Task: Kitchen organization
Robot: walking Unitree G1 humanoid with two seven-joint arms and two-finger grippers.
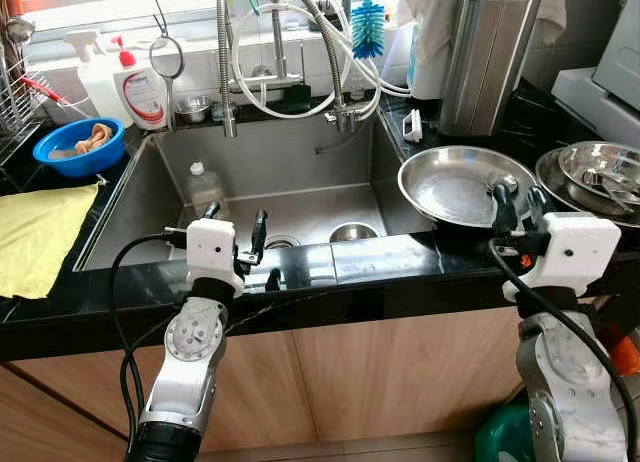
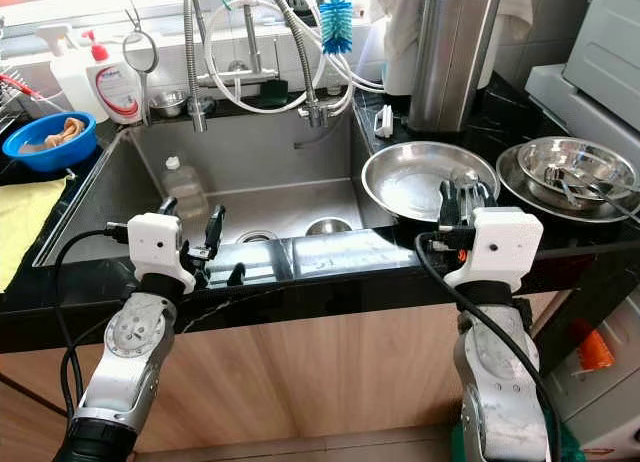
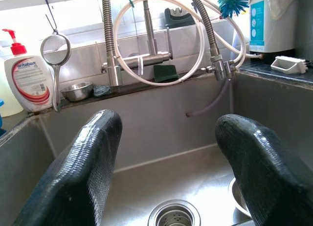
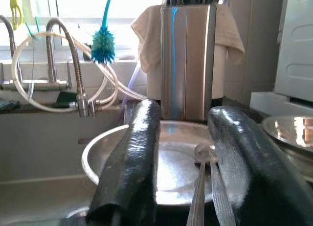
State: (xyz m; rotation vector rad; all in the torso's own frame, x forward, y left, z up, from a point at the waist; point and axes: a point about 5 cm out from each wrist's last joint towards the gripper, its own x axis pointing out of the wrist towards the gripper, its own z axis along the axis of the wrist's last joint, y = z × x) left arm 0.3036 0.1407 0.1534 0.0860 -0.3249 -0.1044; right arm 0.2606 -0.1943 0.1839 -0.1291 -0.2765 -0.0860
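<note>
Spoon point(image 4: 202, 152) in the shallow steel pan point(image 1: 455, 177) looks like the thing in hand: it lies with its bowl toward the pan's middle and its handle running back to the near rim, straight toward the right end effector point(image 1: 518, 210). That end effector hovers at the pan's 6 o'clock edge, its two black fingers point(image 4: 131, 157) parted and holding nothing, with the handle between them in the wrist view; whether they touch it I cannot tell.

By my judgement the spoon is light, stiff and slick polished metal, thin enough to skate on the pan's smooth floor. The handle's middle is the best place to pinch, squarely across its flat width.

The pan sits on the black counter point(image 1: 380, 257) at 3 o'clock of the sink point(image 1: 300, 207); stacked steel bowls point(image 1: 600, 177) with more cutlery stand just beside it, further toward 3 o'clock.

The left end effector point(image 1: 235, 244) is held over the sink's near edge, fingers wide apart and empty.
</note>
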